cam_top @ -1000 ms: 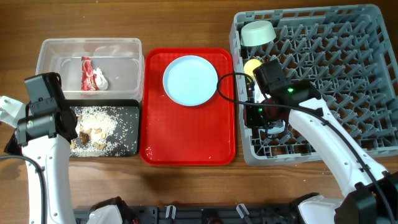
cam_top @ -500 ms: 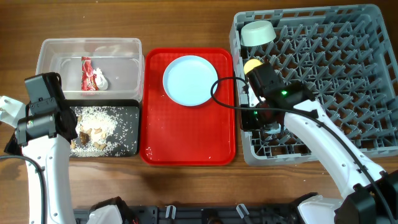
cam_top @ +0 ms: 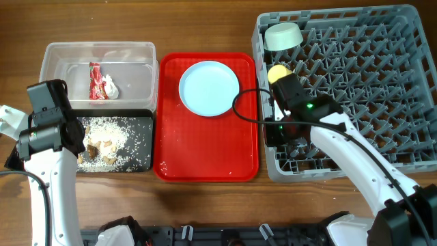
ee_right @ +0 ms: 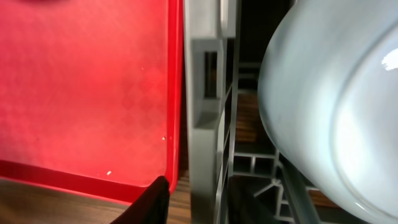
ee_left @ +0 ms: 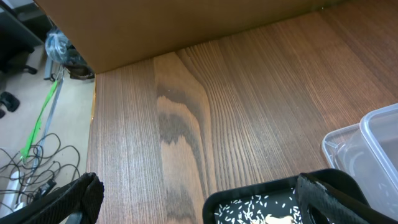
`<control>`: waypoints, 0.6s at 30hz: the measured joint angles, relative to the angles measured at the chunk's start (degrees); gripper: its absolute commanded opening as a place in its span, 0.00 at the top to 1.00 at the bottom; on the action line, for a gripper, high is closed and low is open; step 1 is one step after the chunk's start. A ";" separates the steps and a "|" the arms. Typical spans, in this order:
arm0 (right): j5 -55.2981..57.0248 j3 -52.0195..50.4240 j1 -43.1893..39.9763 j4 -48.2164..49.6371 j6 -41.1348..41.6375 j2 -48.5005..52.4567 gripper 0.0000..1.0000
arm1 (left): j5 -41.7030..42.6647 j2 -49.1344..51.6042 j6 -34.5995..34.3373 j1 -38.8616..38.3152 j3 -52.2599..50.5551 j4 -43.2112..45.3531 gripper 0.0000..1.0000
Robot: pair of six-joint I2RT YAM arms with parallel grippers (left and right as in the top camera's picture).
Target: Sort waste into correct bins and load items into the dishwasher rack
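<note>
Glossy rounded pale bowl (ee_right: 323, 106) beside gridded grey plastic rack (ee_right: 202, 124)

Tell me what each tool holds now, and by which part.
The left tool holds nothing. For the right tool, it cannot be told: the pale bowl lies beside it.

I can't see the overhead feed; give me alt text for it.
The right arm reaches over the left edge of the grey dishwasher rack, near a mint bowl and yellow cup in it. A light blue plate sits on the red tray. At left, a clear tub holds a red wrapper and white paper; a black tub holds rice.
</note>
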 measured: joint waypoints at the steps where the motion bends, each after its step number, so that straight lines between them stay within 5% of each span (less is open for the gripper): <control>1: -0.35 -0.50 0.00 0.44 0.07 0.04 0.72 | 0.00 0.00 0.00 0.00 0.00 -0.02 0.00; 18: -5.60 -0.96 -0.04 2.03 0.31 0.04 0.71 | 0.00 0.00 0.00 0.00 0.00 -0.02 0.00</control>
